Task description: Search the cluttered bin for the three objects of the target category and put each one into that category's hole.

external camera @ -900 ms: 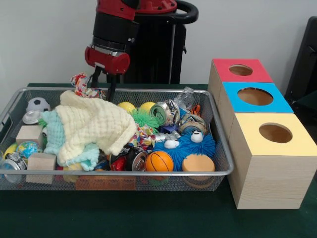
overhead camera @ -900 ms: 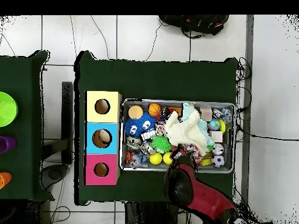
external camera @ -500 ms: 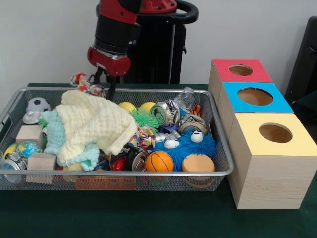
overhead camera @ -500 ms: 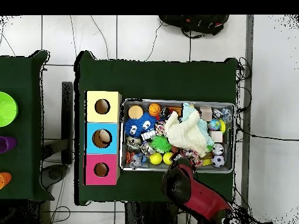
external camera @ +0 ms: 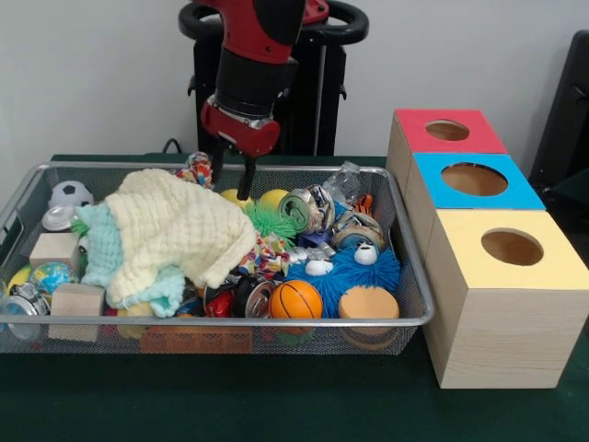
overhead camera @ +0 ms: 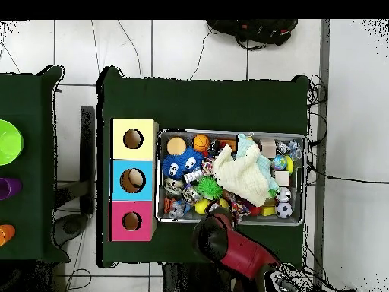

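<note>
**Tool open beside a colourful rag toy at the back of the bin**

Front view: the tool [external camera: 232,175] hangs over the far rim of the wire bin [external camera: 221,320], upper centre of the frame. Its two dark fingers point down and stand somewhat apart; a multicoloured rag toy [external camera: 197,169] sits against the left finger, but is not gripped. To the right of the bin stands the row of wooden boxes, the red-topped box [external camera: 448,130] farthest back, then the blue-topped box [external camera: 474,180], then the yellow-topped box [external camera: 512,250]. Which hole suits this category cannot be told. To do a carry well, I judge the toy should be lifted high enough to clear the rim and the cream cloth [external camera: 175,226], then be centred over a hole before release.

Overhead view: the red arm [overhead camera: 228,247] covers the tool at the lower middle of the bin, near the yellow balls [overhead camera: 203,206].

Against the earlier frames, arm and toy have shifted rightward in the front view, towards the boxes; the cloth and other clutter lie unchanged.
</note>
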Controlling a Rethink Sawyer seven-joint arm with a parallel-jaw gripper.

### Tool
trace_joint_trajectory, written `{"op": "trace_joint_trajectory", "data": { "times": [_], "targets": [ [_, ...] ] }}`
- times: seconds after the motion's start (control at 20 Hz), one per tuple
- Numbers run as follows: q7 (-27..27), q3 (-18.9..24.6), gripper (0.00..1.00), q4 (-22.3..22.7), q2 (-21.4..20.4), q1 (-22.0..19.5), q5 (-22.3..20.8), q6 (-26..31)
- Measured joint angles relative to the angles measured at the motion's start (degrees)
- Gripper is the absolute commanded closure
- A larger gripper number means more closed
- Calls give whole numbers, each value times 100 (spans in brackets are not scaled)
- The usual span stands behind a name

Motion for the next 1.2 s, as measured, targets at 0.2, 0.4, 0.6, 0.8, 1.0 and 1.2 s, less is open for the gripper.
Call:
{"op": "trace_joint_trajectory", "data": {
  "times": [0.2, 0.4, 0.6, 0.8, 1.0, 1.2],
  "targets": [
    [0, 145, 0, -112, 163, -262, 0, -1],
    [0, 290, 0, -507, 352, -559, -5, -2],
    [1, 416, 0, -866, 386, -778, -69, -2],
    [1, 675, 0, -1238, 525, -1282, -404, -6],
    [1, 1012, 0, -1370, 819, -1727, -819, -11],
    [0, 1223, 0, -1373, 940, -1887, -1071, -14]
  ]
}}
